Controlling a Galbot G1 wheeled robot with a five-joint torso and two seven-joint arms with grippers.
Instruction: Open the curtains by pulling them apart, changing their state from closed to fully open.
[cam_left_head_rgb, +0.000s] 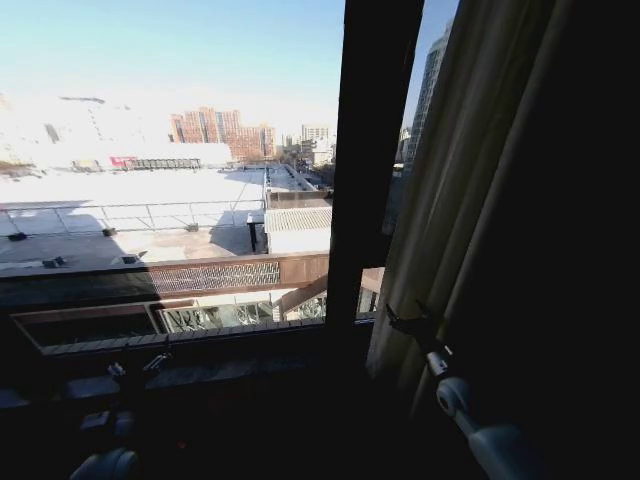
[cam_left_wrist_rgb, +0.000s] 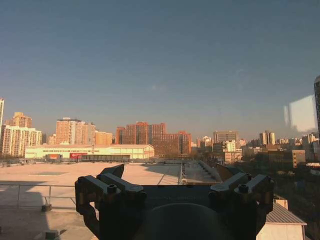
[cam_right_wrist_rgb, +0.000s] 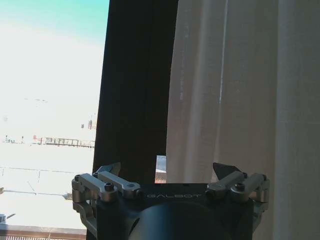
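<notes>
Left tool (cam_left_wrist_rgb: 172, 187): low at the left, facing the bare glass; fingers (cam_left_wrist_rgb: 112, 172) spread apart, nothing between them.
Window (cam_left_head_rgb: 170, 150): uncovered across the left and centre; sunlit rooftops, orange-brick towers and clear sky beyond.
Window post (cam_left_head_rgb: 375, 130): dark vertical frame right of centre, a thin strip of glass between it and the fabric.
Curtains (cam_left_head_rgb: 455, 200): gathered at the right side of the window, right of the post; pale cream, thin, light showing through; broad, soft vertical folds running top to bottom, loosely spaced; shaded grey-brown on the room side.
Right tool (cam_left_head_rgb: 408, 322): at the curtain's left edge, low on the fabric, arm reaching up from lower right; fingers (cam_right_wrist_rgb: 224, 170) apart, curtain just ahead of them, nothing clamped; whether a tip touches the cloth, cannot tell.
</notes>
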